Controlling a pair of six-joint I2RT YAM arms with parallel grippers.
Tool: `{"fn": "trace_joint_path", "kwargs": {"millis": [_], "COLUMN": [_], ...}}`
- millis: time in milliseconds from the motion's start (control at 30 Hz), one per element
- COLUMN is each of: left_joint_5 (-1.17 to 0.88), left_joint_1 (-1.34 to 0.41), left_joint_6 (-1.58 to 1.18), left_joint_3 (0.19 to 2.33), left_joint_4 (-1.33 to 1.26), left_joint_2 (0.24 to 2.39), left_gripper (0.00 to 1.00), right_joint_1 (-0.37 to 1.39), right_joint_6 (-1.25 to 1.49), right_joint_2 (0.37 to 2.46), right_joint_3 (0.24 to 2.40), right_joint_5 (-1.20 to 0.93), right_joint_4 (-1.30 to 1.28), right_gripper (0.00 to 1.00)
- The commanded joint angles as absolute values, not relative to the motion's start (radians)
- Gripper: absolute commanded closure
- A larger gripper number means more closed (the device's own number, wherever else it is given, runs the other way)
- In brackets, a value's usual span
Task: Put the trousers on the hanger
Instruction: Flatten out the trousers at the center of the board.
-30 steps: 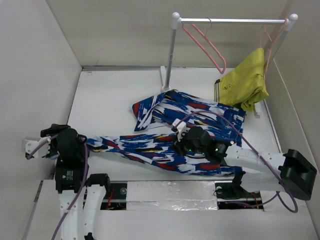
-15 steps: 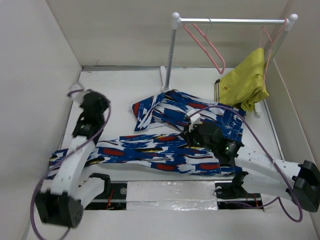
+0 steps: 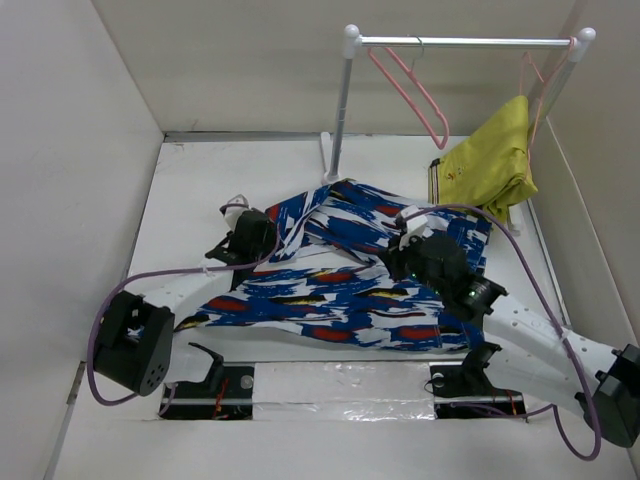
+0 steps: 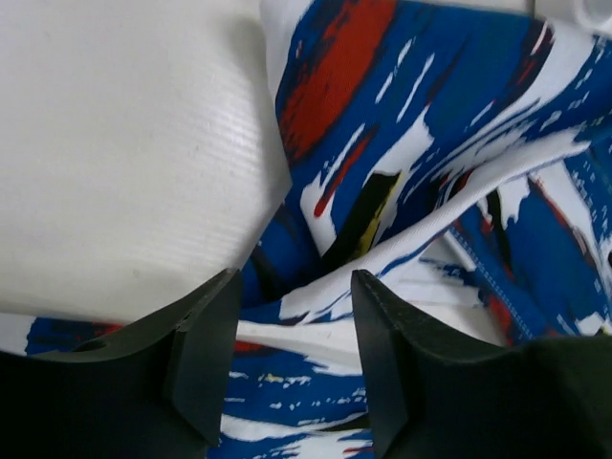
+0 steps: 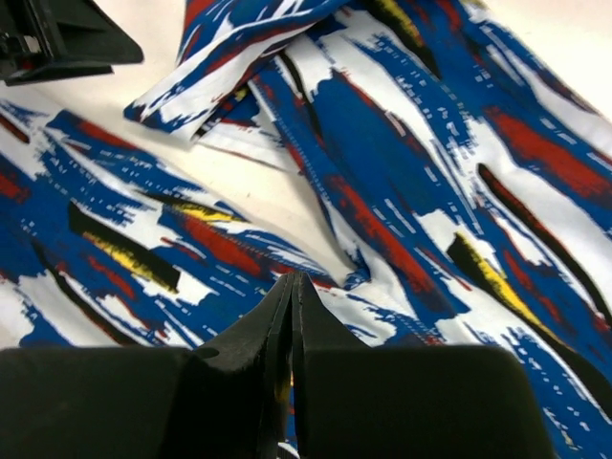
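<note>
The trousers (image 3: 340, 295) lie crumpled across the middle of the table, bright blue with white, red, yellow and black splashes. The pink hanger (image 3: 412, 95) hangs bare from the rail at the back. My left gripper (image 3: 240, 240) is open over the trousers' left edge; in the left wrist view its jaws (image 4: 292, 287) straddle a white fold of the cloth (image 4: 411, 220). My right gripper (image 3: 415, 245) rests on the trousers' right part; in the right wrist view its jaws (image 5: 294, 279) are pressed together with nothing between them.
A white rack stands at the back, with its post (image 3: 340, 110) and rail (image 3: 470, 42). A second pink hanger (image 3: 545, 75) at the rail's right end carries a yellow-green garment (image 3: 490, 165). Grey walls close in on the left and right of the table (image 3: 200, 190).
My left arm has swung from the table's far left edge to the trousers' left edge, leaving the leg end lying there. My right gripper has moved back and right without the cloth.
</note>
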State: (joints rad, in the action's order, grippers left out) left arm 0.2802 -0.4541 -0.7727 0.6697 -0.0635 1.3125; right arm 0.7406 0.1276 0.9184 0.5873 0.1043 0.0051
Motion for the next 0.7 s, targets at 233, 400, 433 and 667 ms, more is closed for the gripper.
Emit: {"fn": "trace_joint_path", "kwargs": {"millis": [233,400,433,667], "left_joint_5": [0.132,0.144,0.156,0.409], "left_joint_1": [-0.454,-0.454,-0.454,-0.476], "left_joint_6": [-0.739,-0.695,-0.687,-0.68], "left_joint_3": [0.537,0.601,0.612,0.762], "left_joint_4": [-0.209,-0.228,-0.232,-0.051], "left_joint_2": [1.288,1.419,1.436,1.372], "left_gripper": [0.47,0.51,0.62,1.0], "right_joint_1": [0.738,0.738,0.738,0.738], "right_joint_6": [0.12,0.12,0.12,0.123], "right_joint_2": [0.988,1.018,1.022,1.049], "right_joint_3": [0.595,0.601,0.603,0.604], "right_joint_5": [0.035,0.02,0.015,0.021], "right_joint_4": [0.04,0.055,0.057,0.055], "right_gripper": [0.86,0.85,0.85,0.84]}}
